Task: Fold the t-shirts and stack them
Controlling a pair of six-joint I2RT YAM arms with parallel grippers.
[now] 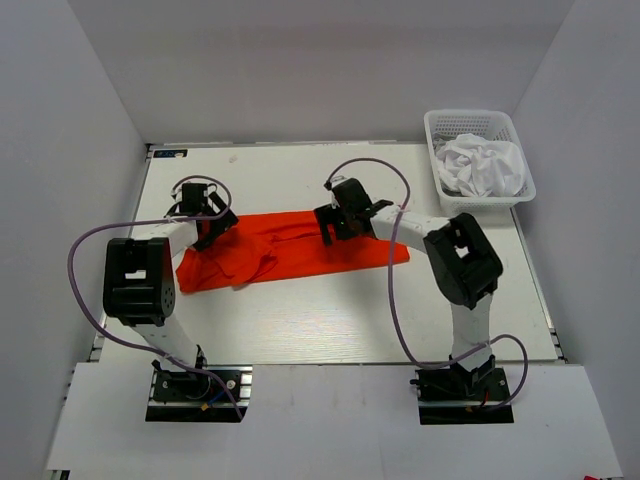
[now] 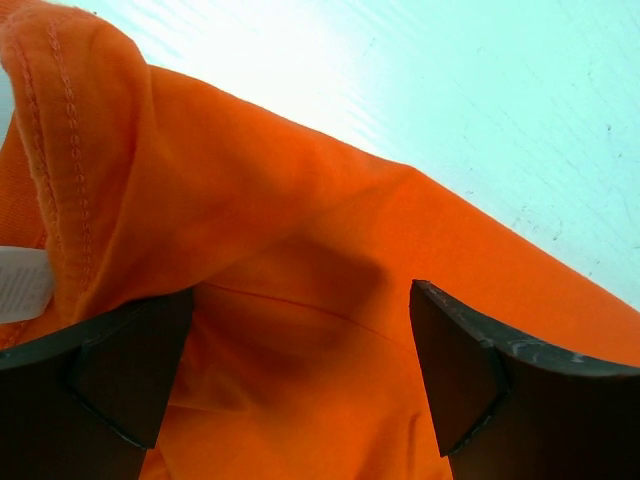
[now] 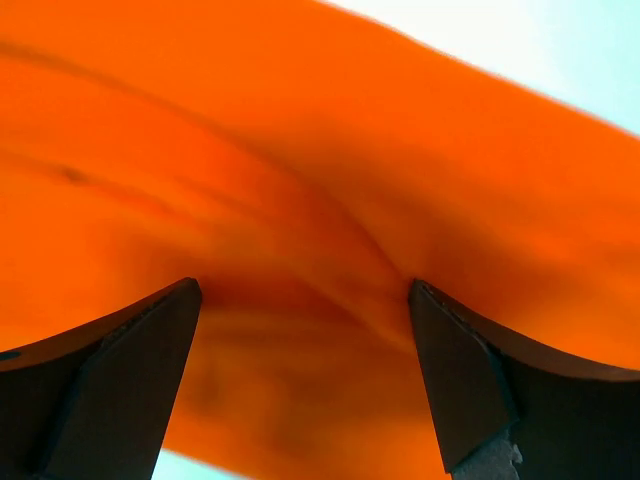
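While the soft orange-red t-shirt (image 1: 290, 250) is straddled by left gripper (image 2: 300, 375) and right gripper (image 3: 300, 375) (both spread wide), pinching is needed before folding.

The table (image 1: 300, 320) is a flat white board, wider than it is deep. A white plastic basket (image 1: 470, 114) stands on its far right corner, with its long side running along the right edge. Left of the basket and nearer the front, an orange shirt (image 1: 290, 250) lies on the board as a long band across the middle. The end of the band closer to the basket lies fairly flat and has a straight edge. The end farther from the basket is bunched and creased. Up close, the white surface beside the shirt shows fine scuffs and a few dark specks.
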